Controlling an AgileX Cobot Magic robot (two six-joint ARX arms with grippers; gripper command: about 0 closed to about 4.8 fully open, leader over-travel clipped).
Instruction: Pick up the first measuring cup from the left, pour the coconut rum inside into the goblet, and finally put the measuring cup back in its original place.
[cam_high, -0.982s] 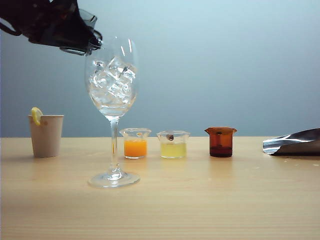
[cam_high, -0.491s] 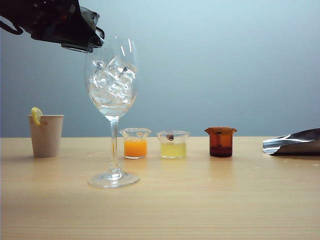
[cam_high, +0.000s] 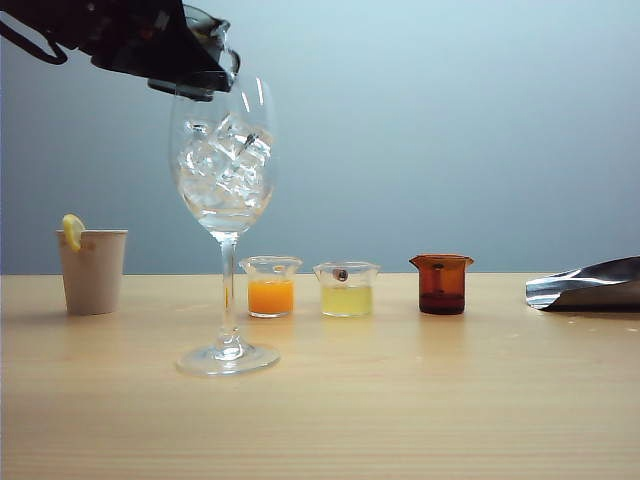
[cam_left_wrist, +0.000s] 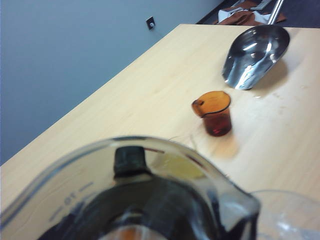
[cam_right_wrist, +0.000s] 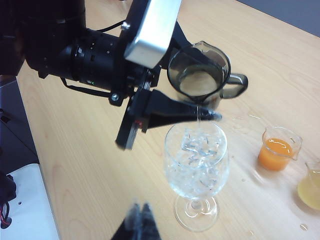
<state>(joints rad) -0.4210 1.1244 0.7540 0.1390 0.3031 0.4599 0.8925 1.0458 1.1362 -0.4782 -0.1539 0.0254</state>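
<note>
Exterior view: my left pincer, upper left, gripped the first measuring cup over the goblet.
Right pincer: looked closed, idle.
Left: finish pouring, return cup.

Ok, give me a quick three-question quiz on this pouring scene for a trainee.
1. True or false: the left gripper holds the measuring cup tipped above the goblet.
2. Which stands nearest the goblet's stem in the exterior view? A orange-liquid cup, B amber cup, C paper cup.
3. What does the right gripper, back from the goblet's foot, hold?
Key: 1 true; 2 A; 3 nothing.
</note>
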